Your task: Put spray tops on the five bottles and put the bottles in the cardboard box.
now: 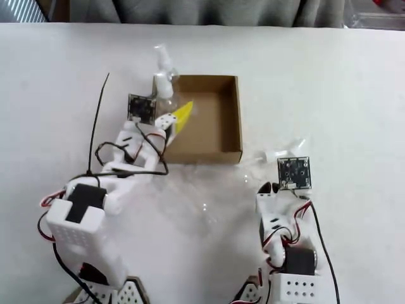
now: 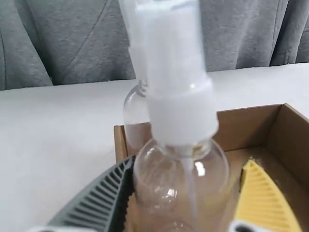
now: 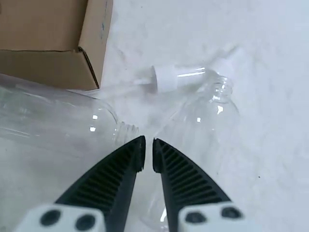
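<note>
Left gripper (image 2: 178, 205) had its fingers clamped on a capped bottle (image 2: 177, 145) at the cardboard box (image 1: 231, 117) corner. Right gripper (image 3: 148, 151) fingers sat together above uncapped bottles (image 3: 205, 121).

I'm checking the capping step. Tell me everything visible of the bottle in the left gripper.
The bottle looks like clear plastic, round-shouldered, with a white spray top seated on its neck and a thin dip tube running down inside. It stands upright, held at the body between the left gripper's dark ribbed finger and yellow ribbed finger, at a corner of the cardboard box. Whether its base touches the box cannot be told. A second capped bottle stands just behind it.
</note>
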### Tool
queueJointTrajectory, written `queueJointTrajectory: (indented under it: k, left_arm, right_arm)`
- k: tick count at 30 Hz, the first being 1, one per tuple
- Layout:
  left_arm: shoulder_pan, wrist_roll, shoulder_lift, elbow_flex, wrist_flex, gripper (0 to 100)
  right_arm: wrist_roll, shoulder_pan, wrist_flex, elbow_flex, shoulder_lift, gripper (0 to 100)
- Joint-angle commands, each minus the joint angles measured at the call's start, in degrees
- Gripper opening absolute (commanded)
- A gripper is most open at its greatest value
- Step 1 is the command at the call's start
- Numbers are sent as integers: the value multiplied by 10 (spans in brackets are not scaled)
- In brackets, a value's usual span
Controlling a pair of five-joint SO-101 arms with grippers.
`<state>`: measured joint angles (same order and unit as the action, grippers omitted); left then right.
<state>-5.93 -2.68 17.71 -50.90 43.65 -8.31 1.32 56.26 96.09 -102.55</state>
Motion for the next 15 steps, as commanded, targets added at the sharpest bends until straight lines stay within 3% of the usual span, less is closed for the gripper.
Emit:
queueJointTrajectory:
  k: [1,6,10,15]
  left_arm:
    - [8,7,-61,-16,-14,329]
    - [8,7,-132,-58,-57,329]
    - [8,9,-189,-93,-137,325]
    - [9,58,-265,-140,-212,325]
  right_arm:
    - [-5,8,-4,7,-7,20]
    - [-4,8,-3,7,-7,20]
    - [-4,8,-3,7,-7,20]
    - [-4,8,-3,7,-7,20]
